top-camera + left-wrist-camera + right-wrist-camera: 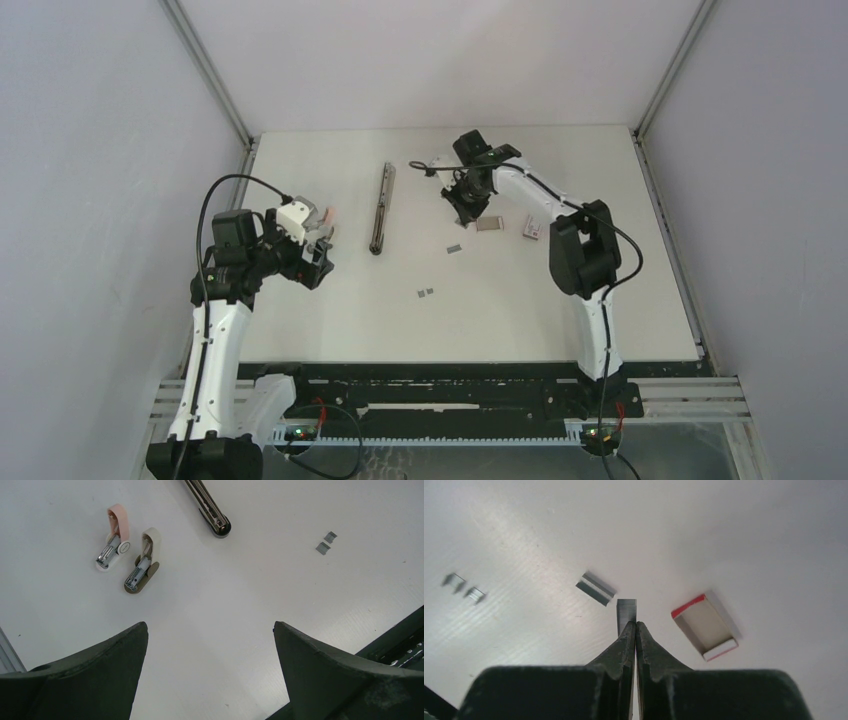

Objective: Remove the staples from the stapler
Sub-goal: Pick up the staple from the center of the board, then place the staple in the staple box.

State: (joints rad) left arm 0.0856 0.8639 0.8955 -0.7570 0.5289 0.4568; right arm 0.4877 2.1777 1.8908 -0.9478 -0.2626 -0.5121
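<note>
White desk (330, 320) seen from above, with two robot arms mounted at its near edge.

The stapler (381, 208), long, slim and dark, lies flat in the far half of the desk, left of centre. It runs lengthwise from far to near, and no jaws touch it.

The right arm (580, 250) reaches over the far half, a little right of the stapler. Its jaws are pressed together and pinch a short strip of staples (626, 612) at their very tips. The strip stands up from the tips.

On the desk just beside that strip lies a loose strip (596, 588). Two bits (475, 594) of staples lie side by side near the desk's centre, well apart from the stapler.

An open red-and-white box (705, 626) lies close to the right jaws on the side toward the right edge. A second box (533, 229) lies just beyond it.

The left arm (225, 300) is held over the left edge, about midway between the near and far edges. Its jaws stand wide apart and hold nothing.

Beyond them lie a pink mini stapler and a beige mini stapler, just beside each other. They lie between the left edge and the stapler's near end.
</note>
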